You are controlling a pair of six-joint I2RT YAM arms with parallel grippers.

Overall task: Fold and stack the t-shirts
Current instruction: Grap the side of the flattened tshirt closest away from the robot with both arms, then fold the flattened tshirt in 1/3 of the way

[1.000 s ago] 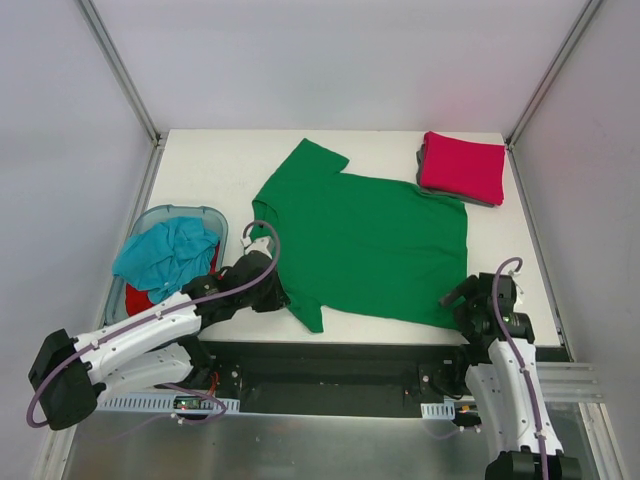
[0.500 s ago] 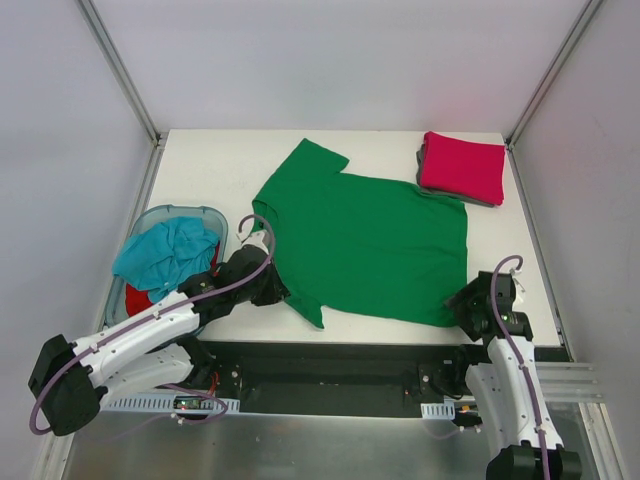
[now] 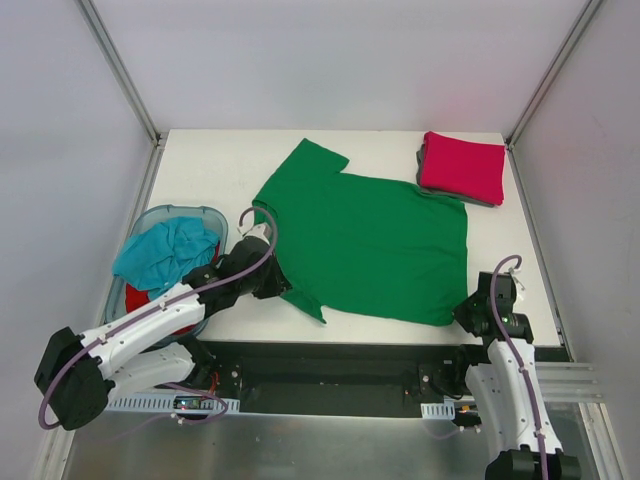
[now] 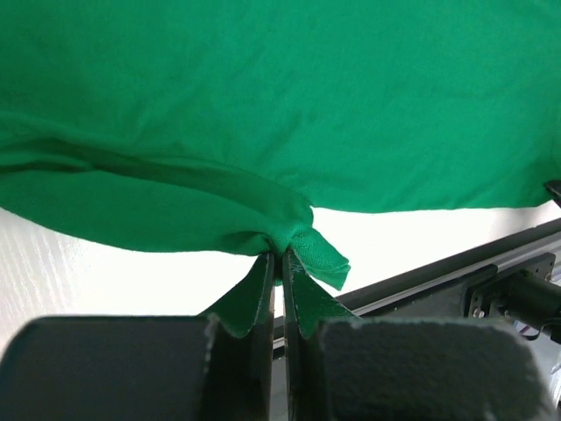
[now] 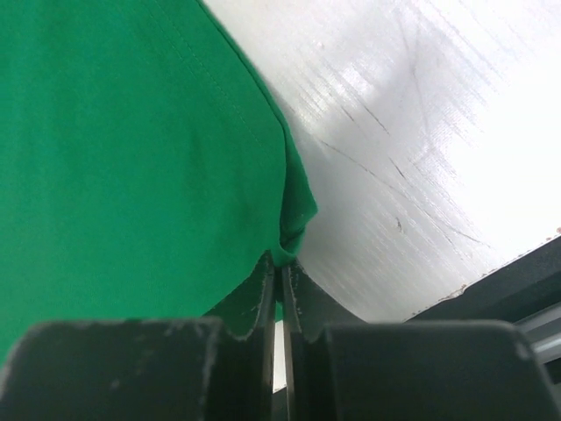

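While both pincers pinch only thin cloth edges, slip looks likeliest trouble. Left gripper [image 4: 280, 263] clenched on near sleeve edge of green shirt [image 3: 370, 245]; right gripper [image 5: 282, 263] clenched on near hem corner. Uneven lift would skew fold. Shirt lies spread mid-table [image 3: 220, 170].

Count: five shirts. One green; crimson-pink shirt [image 3: 462, 165] atop dark grey shirt [image 3: 424, 188], far right; teal shirt [image 3: 165, 250] and red shirt [image 3: 135, 298] in tub [image 3: 215, 213]. One tub, two grippers.

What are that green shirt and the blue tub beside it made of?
Green shirt: soft matte cloth, probably cotton knit; it wrinkles and has stitched hems. Tub: seemingly translucent pale-blue plastic, with a smooth moulded rim.
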